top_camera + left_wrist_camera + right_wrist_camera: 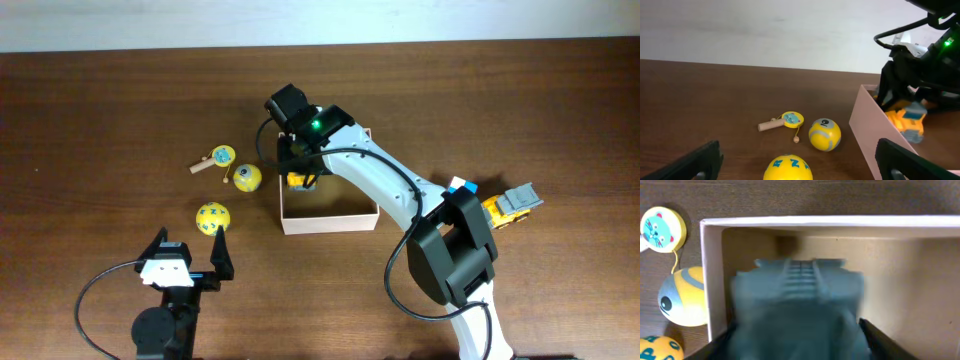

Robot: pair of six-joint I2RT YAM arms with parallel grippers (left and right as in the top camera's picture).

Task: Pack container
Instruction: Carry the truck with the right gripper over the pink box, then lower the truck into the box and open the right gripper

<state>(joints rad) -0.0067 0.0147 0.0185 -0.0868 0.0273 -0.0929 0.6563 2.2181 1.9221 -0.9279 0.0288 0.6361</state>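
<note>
The container [330,222] is located at frame centre, directly beneath the right tool [300,170], whose grip on the toy truck [907,120] cannot be confirmed; the left tool [190,245], fully open, is positioned farther off at lower left.

The container [330,223] is a square, shallow, lidless cardboard box with white outer walls and a tan-brown interior. It stands upright, opening upward, just right of centre in the overhead frame. In the left wrist view its pale near wall [865,120] occupies the lower right. A yellow toy vehicle [297,181] sits within the walls at the box's left side; contact with the floor cannot be determined.
</note>
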